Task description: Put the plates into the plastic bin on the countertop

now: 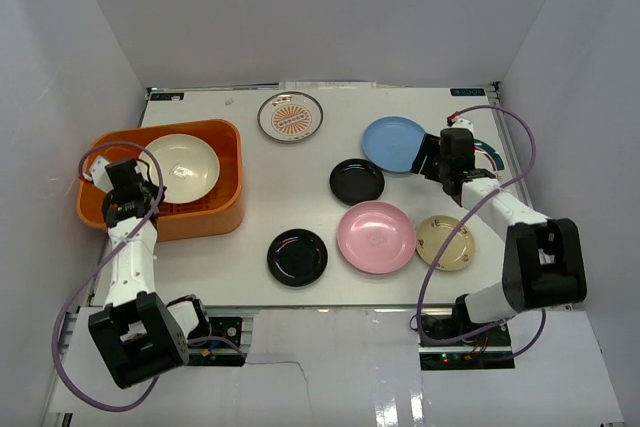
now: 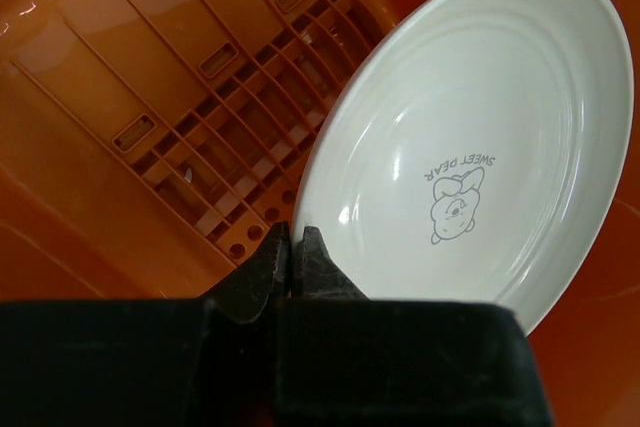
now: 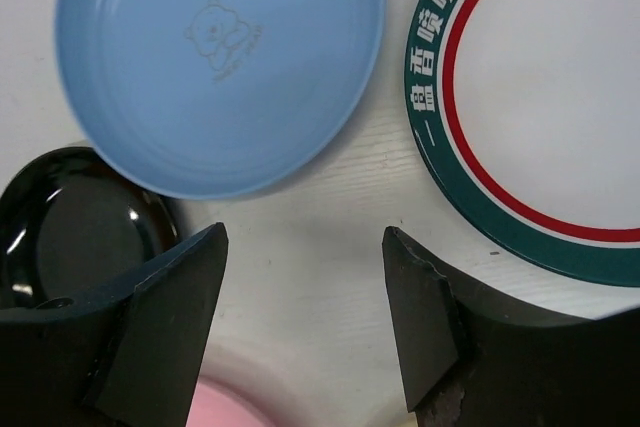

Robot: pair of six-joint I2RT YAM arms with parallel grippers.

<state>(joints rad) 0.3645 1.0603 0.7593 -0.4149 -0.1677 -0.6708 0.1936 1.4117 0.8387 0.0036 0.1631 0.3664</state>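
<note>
Top external, cream plate (image 1: 181, 166) in orange plastic bin (image 1: 200, 219), left jaws closed on plate's rim, right jaws wide apart, empty

Bin (image 2: 120, 77) floor is half taken by cream plate (image 2: 480, 147); slotted part beside it is left bare. Ahead of R end effector (image 3: 305, 237), a patch of bare counter (image 3: 310, 197) is boxed in by blue plate (image 3: 220, 57), black plate (image 3: 70, 217) & green-rimmed plate (image 3: 540, 77). A bare lane is left betw. bin and plates on counter.

White arms (image 1: 128, 259), black joint housings (image 1: 540, 262), purple cables (image 1: 534, 152) looping behind each hand; left hand (image 2: 295, 239), right hand (image 3: 305, 242) matte black, fingers (image 3: 165, 327) possibly rubber-coated.
</note>
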